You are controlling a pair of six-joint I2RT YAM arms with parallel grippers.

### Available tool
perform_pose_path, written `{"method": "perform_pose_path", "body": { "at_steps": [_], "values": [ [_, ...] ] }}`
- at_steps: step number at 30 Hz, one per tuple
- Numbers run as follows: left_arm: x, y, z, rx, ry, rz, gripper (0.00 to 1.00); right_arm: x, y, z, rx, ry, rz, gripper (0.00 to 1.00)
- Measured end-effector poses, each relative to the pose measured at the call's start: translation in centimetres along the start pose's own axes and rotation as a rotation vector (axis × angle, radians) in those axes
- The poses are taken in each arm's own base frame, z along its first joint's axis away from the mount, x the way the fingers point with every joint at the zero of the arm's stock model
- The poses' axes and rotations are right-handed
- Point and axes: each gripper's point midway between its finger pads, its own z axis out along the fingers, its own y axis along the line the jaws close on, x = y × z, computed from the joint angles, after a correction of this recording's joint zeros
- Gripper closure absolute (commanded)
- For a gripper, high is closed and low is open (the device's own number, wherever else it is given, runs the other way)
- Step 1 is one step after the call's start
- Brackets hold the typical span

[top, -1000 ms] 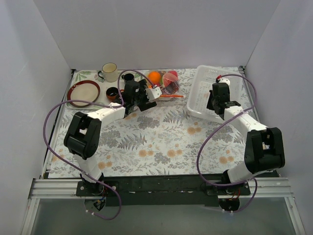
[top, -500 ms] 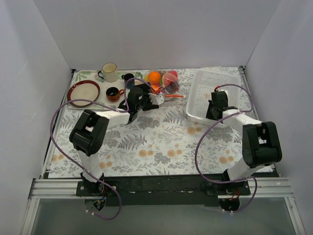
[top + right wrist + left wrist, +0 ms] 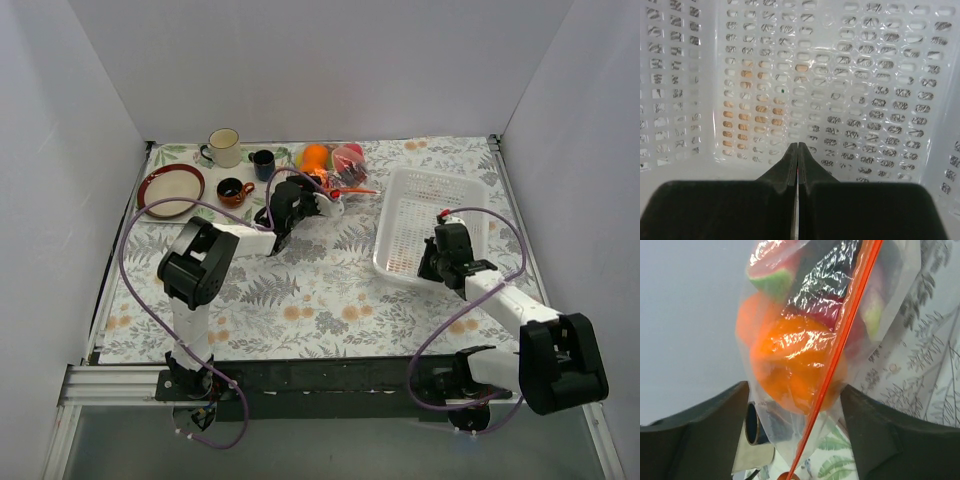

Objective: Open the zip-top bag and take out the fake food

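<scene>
The zip-top bag point(image 3: 337, 170) lies at the back centre of the table, its orange-red zip strip point(image 3: 356, 190) pointing right. Through the clear plastic the fake food shows: an orange ball point(image 3: 795, 360), a green-rimmed red piece point(image 3: 772, 277) and darker red pieces. My left gripper point(image 3: 327, 193) has its fingers point(image 3: 715, 425) against both sides of the bag's near end, around the orange ball. My right gripper point(image 3: 798, 145) is shut with nothing between its jaws. Its tips reach over the near rim of the white perforated basket point(image 3: 440, 175).
At the back left stand a cream mug point(image 3: 225, 147), a dark blue mug point(image 3: 262, 163) and a small brown mug point(image 3: 232, 189), with a red-brown plate point(image 3: 170, 188) beside them. White walls close in three sides. The leaf-print cloth point(image 3: 320, 290) covers the table.
The left jaws have narrowed from wide open onto the bag. The right arm has drawn back toward the near edge, and the basket has slid with it.
</scene>
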Motion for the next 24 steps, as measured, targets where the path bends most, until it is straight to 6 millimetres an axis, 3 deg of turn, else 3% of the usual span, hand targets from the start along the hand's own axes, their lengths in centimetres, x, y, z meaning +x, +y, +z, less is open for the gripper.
{"method": "perform_pose_path", "body": {
  "at_steps": [1,4,7,14,20,24],
  "values": [
    [-0.3,0.3,0.1,-0.016,-0.01,0.005,0.68,0.7,0.1,-0.4,-0.013,0.005,0.003,0.99],
    [-1.1,0.9,0.3,-0.05,-0.03,0.028,0.79,2.4,0.0,-1.3,-0.036,0.011,0.015,0.99],
    [-1.6,0.8,1.0,-0.065,-0.033,0.048,1.0,3.0,-0.2,-1.8,-0.042,0.013,0.028,0.99],
    [-1.6,0.4,2.0,-0.06,-0.009,0.069,1.0,3.0,0.6,-2.5,-0.079,0.01,0.021,0.99],
    [-2.7,3.3,2.5,-0.087,0.003,0.051,1.0,4.4,3.7,-3.8,-0.173,0.034,-0.041,0.99],
    [-3.7,6.1,1.6,-0.09,0.018,0.014,1.0,6.2,4.7,-5.0,-0.207,0.087,-0.062,0.99]
  ]
}}
